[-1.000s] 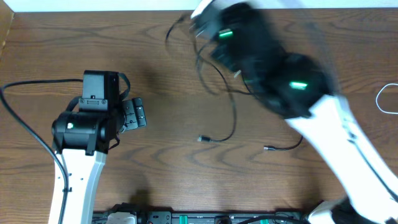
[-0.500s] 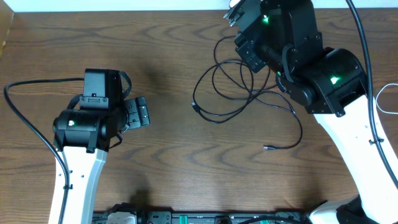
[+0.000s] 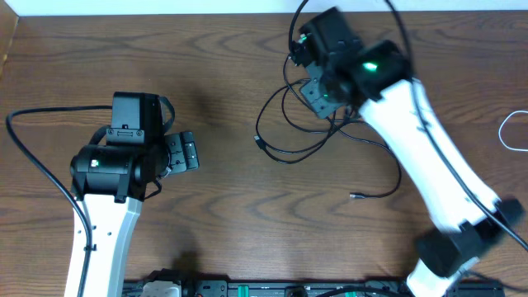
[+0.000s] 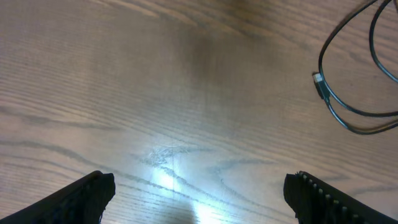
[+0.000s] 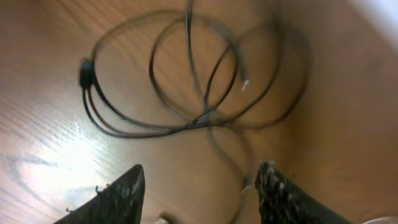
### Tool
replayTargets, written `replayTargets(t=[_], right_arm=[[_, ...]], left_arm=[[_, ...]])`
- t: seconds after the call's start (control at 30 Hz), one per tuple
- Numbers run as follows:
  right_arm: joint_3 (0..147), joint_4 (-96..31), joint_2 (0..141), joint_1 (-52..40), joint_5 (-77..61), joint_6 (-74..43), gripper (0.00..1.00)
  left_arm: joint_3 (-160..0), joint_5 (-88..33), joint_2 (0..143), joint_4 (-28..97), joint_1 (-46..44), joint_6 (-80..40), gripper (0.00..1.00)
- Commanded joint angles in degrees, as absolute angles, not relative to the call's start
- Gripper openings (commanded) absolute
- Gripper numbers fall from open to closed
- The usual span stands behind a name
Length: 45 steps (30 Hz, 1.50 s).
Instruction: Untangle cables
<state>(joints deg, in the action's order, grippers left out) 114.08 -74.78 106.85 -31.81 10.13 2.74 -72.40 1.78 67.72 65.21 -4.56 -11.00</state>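
Well, the cables (image 5: pixel 202 118) have been pulled into crossed loops at upper centre of the tabletop (image 3: pixel 214 66), still tangled; my right claw (image 5: pixel 200 180) hangs half open above them, left claw (image 4: pixel 199 193) open too, both empty.

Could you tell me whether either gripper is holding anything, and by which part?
Nothing is held: left gripper and right gripper both open, cables lying loose.

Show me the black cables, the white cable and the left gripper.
black cables (image 3: pixel 261 143): overhead view, on the plug end at the left of the loops.
white cable (image 3: pixel 502 129): overhead view, on its curve near the picture's right edge.
left gripper (image 3: pixel 189 153): overhead view, midway between its fingertips.
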Motion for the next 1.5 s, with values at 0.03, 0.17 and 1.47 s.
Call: replayTargets(t=[0.03,0.17,1.47], right_arm=[[113.5,-75.4,113.8,-31.2,8.5,-15.8,0.61],[113.5,-74.5,121.4,-31.3,8.4,-5.1,0.7],[101.2,-63.6,133.3,-30.3,7.3,27.5,0.55]], left_arm=[[-71.7,1.7,67.8,66.2,-4.3,-11.7,0.94],[-71.7,1.7,67.8,66.6,-4.3,-10.6,0.95],[-71.7,1.7,67.8,66.6,-4.3,-10.2,0.98]])
